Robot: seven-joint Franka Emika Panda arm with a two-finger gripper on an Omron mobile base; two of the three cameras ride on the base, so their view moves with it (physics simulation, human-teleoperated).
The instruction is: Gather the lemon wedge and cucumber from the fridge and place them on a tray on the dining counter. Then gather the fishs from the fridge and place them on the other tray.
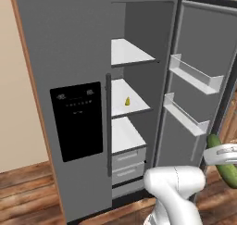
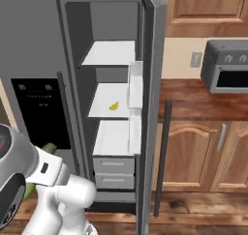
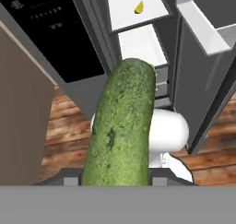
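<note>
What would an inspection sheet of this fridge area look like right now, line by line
Surface: fridge with its right door swung open; white shelves inside, drawers below.
Job's things: cucumber held in the gripper, out of the fridge; lemon wedge on the middle shelf. No fish or tray seen.
Clutter: nothing seen.
Grippers: gripper shut on the cucumber, which runs lengthways out from between the fingers.
Cables: nothing seen.
Surroundings: wood floor, wooden cabinets, a microwave on the counter, a wall outlet, black dispenser panel on the closed fridge door.
</note>
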